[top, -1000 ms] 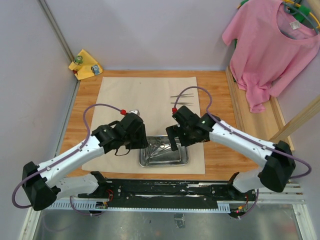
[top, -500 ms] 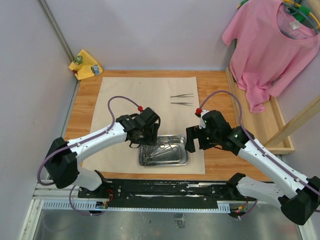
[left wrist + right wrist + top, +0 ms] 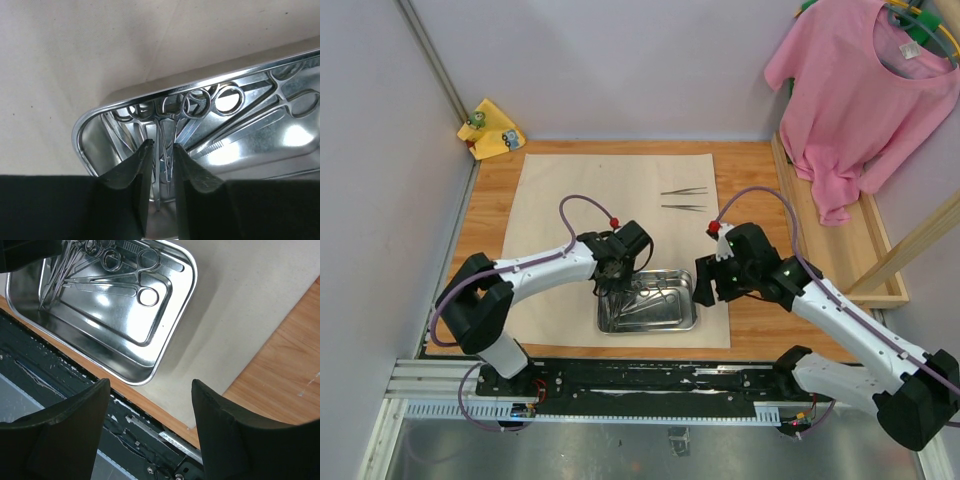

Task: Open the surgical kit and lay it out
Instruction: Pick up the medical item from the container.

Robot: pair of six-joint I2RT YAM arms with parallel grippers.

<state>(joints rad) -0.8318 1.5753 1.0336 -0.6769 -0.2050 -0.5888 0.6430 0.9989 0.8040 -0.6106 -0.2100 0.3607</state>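
Observation:
The beige cloth wrap [image 3: 570, 190] lies spread flat on the table. The shiny steel tray [image 3: 648, 326] sits on its near edge and holds the ring-handled forceps [image 3: 192, 102] and slim tweezers. Two tweezers [image 3: 683, 191] lie on the cloth at the far right. My left gripper [image 3: 620, 290] reaches down into the tray's left end, its jaws [image 3: 160, 150] nearly together around the shafts of a forceps. My right gripper [image 3: 705, 285] hangs partly open and empty by the tray's right end. In the right wrist view the right gripper [image 3: 150, 390] is over the cloth's near edge, with the tray [image 3: 165, 350] and forceps [image 3: 120, 277] above.
A pink T-shirt [image 3: 860, 90] hangs at the far right above a wooden rail [image 3: 840, 250]. A small yellow cloth [image 3: 492, 128] lies in the far left corner. The black base rail [image 3: 650, 385] runs just in front of the tray's near side.
My left arm swung right and lowered its gripper into the tray's left end. My right gripper pulled back from over the tray to its right end and has held there.

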